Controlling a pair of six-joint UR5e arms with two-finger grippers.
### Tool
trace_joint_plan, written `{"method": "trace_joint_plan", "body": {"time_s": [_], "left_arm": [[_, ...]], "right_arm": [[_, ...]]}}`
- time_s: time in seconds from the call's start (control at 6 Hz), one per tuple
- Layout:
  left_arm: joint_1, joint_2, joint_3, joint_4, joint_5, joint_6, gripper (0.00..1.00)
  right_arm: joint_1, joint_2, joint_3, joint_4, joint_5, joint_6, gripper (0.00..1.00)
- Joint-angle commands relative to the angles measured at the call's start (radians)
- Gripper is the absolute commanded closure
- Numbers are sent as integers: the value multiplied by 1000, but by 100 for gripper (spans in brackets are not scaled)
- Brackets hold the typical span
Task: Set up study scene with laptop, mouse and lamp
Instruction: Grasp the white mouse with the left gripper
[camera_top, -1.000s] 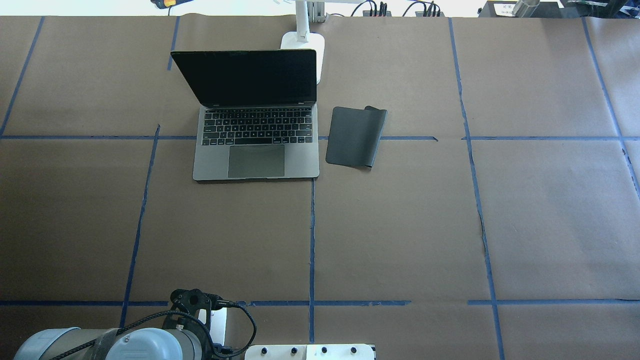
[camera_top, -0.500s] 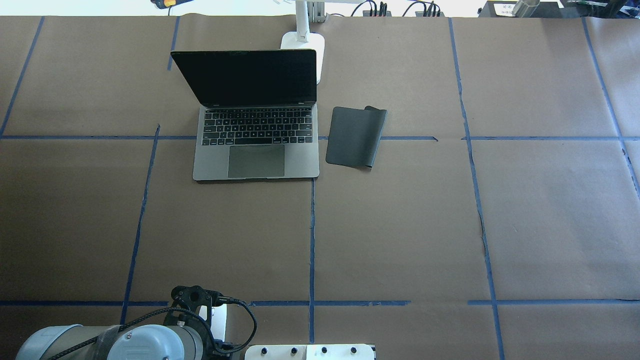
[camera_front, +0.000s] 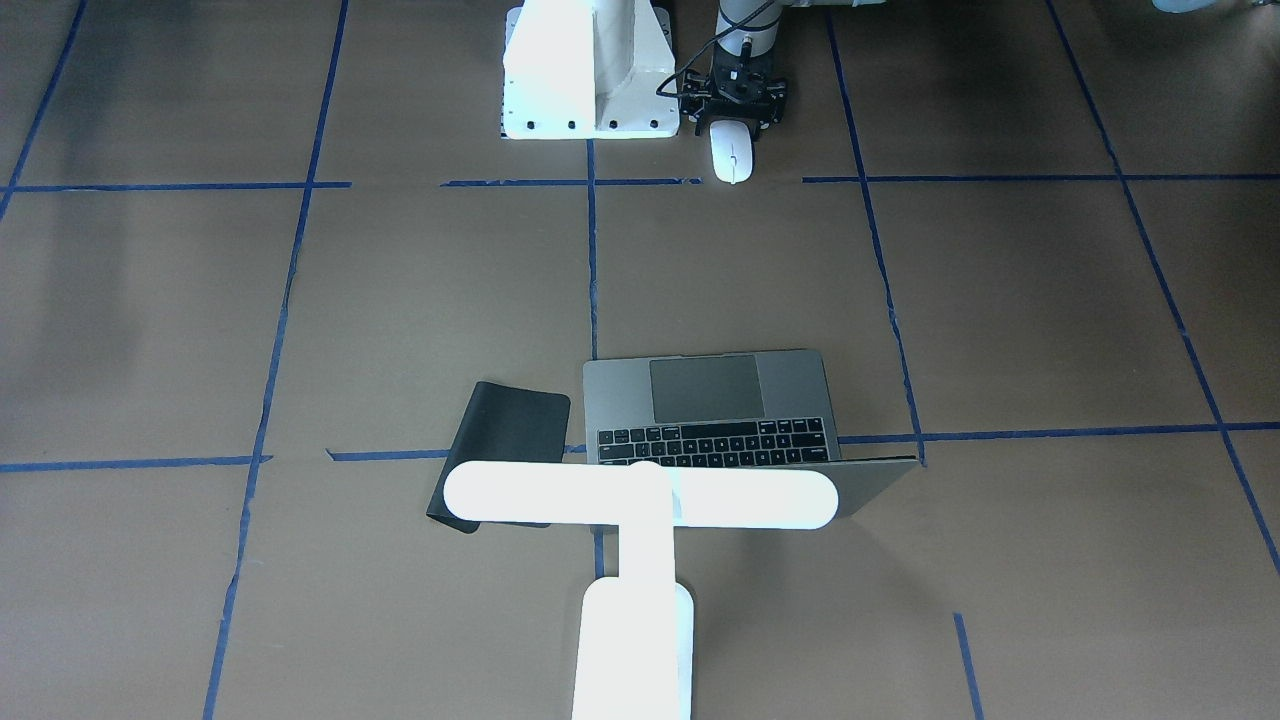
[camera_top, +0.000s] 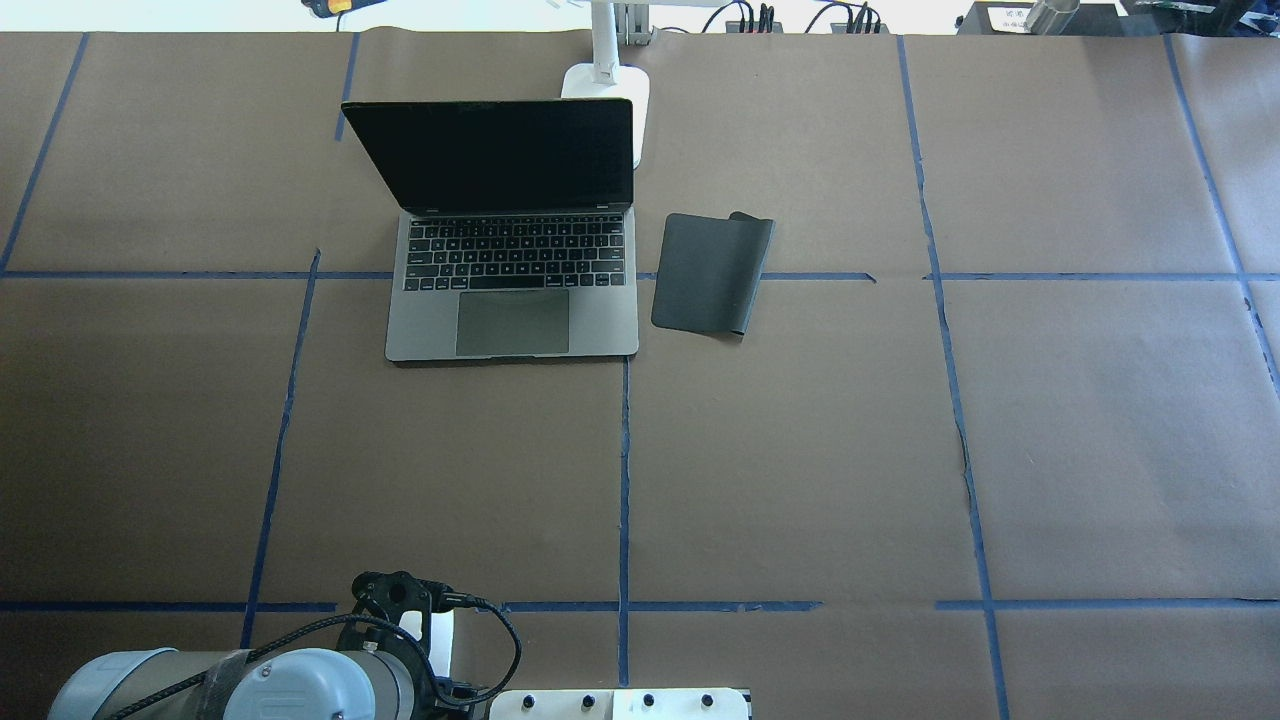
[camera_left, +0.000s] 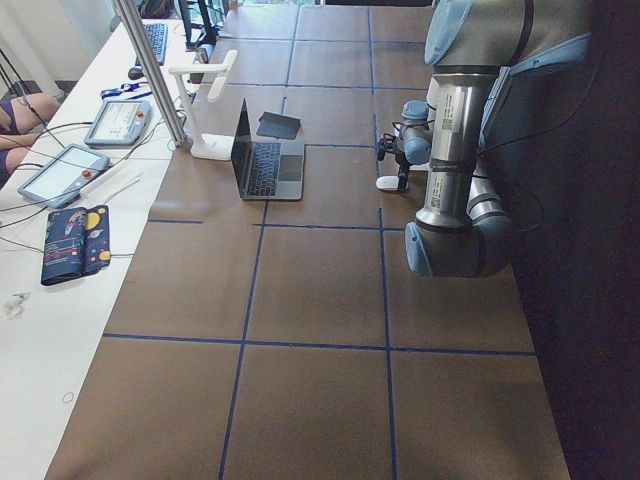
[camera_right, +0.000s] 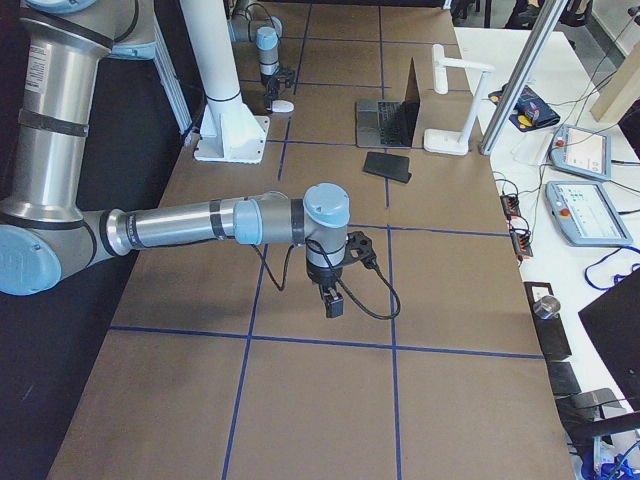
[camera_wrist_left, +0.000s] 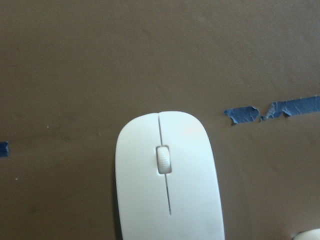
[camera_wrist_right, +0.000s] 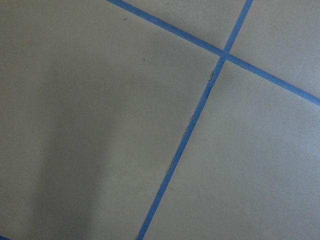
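The grey laptop stands open at the far middle of the table, its screen dark. The white T-shaped lamp stands just behind it, its base at the far edge. The white mouse lies flat on the table close to the robot's base and fills the left wrist view. My left gripper hangs over the mouse's rear end, its fingers spread wider than the mouse. My right gripper hovers over bare table to the right; it is open.
A flat black mouse pad lies right of the laptop with one corner curled. The white bolted pedestal stands beside the mouse. Blue tape lines cross the brown paper. Control pendants lie on the side bench.
My left arm and gripper have shifted slightly to the right over the mouse. Laptop, lamp and pad have not moved.
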Motion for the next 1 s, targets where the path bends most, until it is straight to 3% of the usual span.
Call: {"method": "trace_joint_plan", "body": {"time_s": [0.0, 0.33, 0.67, 0.83], "left_arm": [[-9, 0, 0, -1, 0, 2, 49], [-34, 0, -16, -1, -3, 2, 74], [-75, -5, -75, 3, -12, 8, 81], [-124, -70, -75, 12, -44, 105, 81]], "right_arm": [[0, -1, 5, -2, 2, 0, 0], [0, -1, 7, 0, 2, 0, 0], [0, -1, 7, 0, 2, 0, 0], [0, -1, 9, 0, 3, 0, 0]]}}
